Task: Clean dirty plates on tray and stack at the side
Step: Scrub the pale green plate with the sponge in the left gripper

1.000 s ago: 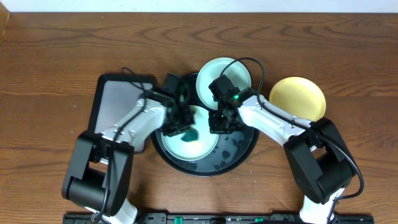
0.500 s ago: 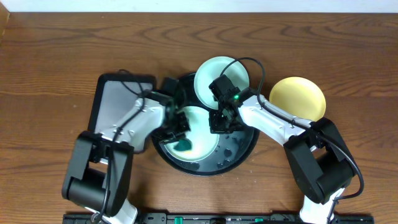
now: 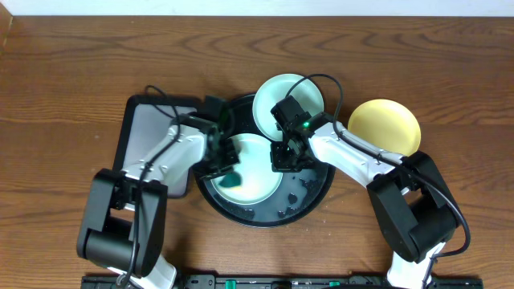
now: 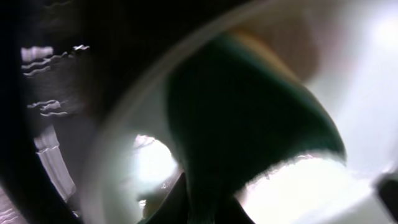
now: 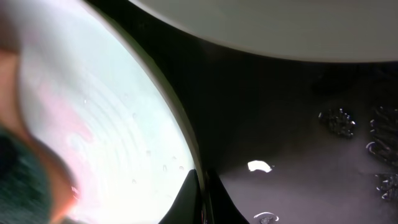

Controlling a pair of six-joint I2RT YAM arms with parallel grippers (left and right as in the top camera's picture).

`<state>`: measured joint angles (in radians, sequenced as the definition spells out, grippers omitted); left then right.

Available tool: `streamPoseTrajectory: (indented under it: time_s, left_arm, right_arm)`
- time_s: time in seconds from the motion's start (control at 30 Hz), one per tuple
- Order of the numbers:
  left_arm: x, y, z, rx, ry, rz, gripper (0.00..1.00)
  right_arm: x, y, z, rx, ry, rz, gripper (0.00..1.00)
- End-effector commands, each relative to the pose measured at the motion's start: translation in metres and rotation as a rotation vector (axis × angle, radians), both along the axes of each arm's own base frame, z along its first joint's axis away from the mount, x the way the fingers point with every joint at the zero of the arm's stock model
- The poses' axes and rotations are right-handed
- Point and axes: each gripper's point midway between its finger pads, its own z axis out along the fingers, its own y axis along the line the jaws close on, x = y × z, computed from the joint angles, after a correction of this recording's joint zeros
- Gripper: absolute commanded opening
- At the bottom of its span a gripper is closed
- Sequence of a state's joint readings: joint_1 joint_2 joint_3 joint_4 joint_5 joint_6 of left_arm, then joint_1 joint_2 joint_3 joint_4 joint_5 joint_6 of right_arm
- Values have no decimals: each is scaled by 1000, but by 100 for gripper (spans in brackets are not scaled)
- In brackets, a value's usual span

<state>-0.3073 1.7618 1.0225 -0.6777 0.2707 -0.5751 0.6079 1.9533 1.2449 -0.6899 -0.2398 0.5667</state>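
A mint plate (image 3: 255, 168) lies in the round black tray (image 3: 320, 193). My left gripper (image 3: 219, 163) is shut on a dark green sponge (image 3: 231, 179) and presses it on the plate's left part. In the left wrist view the sponge (image 4: 249, 112) fills the middle over the pale plate (image 4: 354, 186), with the gripper (image 4: 205, 208) below it. My right gripper (image 3: 283, 157) is shut on that plate's right rim; the right wrist view shows the gripper (image 5: 202, 194) pinching the rim of the plate (image 5: 106, 118). A second mint plate (image 3: 287, 95) rests at the tray's back rim. The yellow plate (image 3: 384, 128) lies on the table to the right.
A black rectangular tray with a grey inside (image 3: 151, 132) lies left of the round tray, under my left arm. Water drops and specks (image 3: 299, 193) dot the tray's wet floor (image 5: 298, 155). The second plate's underside (image 5: 280, 25) hangs over the tray in the right wrist view.
My left gripper has slid the sponge from the plate's middle toward its left edge. My right gripper has stayed on the rim.
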Motion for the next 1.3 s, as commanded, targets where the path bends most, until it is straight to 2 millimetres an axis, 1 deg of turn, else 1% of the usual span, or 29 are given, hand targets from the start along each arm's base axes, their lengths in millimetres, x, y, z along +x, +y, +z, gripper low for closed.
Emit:
streamPoseTrajectory:
  time_s: [0.0,0.07,0.1,0.2,0.27,0.37,0.47,0.6,0.7,0.77,0.8,0.87,0.93,1.0,1.03,1.1,1.17,1.2,1.27]
  left_arm:
    - [-21,38,-6,120,99,14,7]
    - [-32,35,-5,120,137,-15,7]
    - [-37,30,-4,113,149,-40,8]
    - [-42,14,-4,94,141,-117,7]
    - [-37,1,-5,84,98,-172,7]
    - [-22,-17,-5,59,8,-211,7]
    - [-8,-22,-5,41,-49,-206,7]
    - [5,-15,-4,31,-83,-168,7]
    - [8,0,-4,40,-68,-123,8]
    - [7,15,-5,71,-46,-91,8]
    - [1,27,-6,96,-12,-68,7]
    - [-7,33,-6,103,30,-57,7]
    - [-16,33,-6,103,63,-62,7]
    - [-24,22,-5,66,89,-82,7]
    - [-27,7,-3,14,96,-105,7]
    - [-28,-9,-1,-34,87,-133,7]
    - [-25,-24,0,-71,61,-157,8]
    - [-20,-33,1,-82,30,-157,7]
    - [-12,-41,1,-96,-9,-154,7]
  right_arm:
    - [4,3,1,5,-5,0,1]
    - [4,3,1,6,-6,0,1]
    - [4,3,1,6,-6,0,1]
    - [4,3,1,6,-6,0,1]
    - [4,3,1,6,-6,0,1]
    - [4,4,1,6,-6,1,1]
    - [4,4,1,6,-6,1,1]
    - [4,4,1,6,-6,1,1]
    - [4,4,1,6,-6,1,1]
    - [4,3,1,5,-5,1,1]
    - [4,3,1,5,-5,1,1]
    - [4,3,1,5,-5,1,1]
    - [4,4,1,6,-7,1,1]
    - [4,4,1,7,-8,1,1]
    - [4,4,1,6,-7,1,1]
    - [4,4,1,6,-6,1,1]
    - [4,3,1,6,-6,1,1]
    - [4,3,1,6,-6,0,1]
    - [4,3,1,6,-6,-1,1]
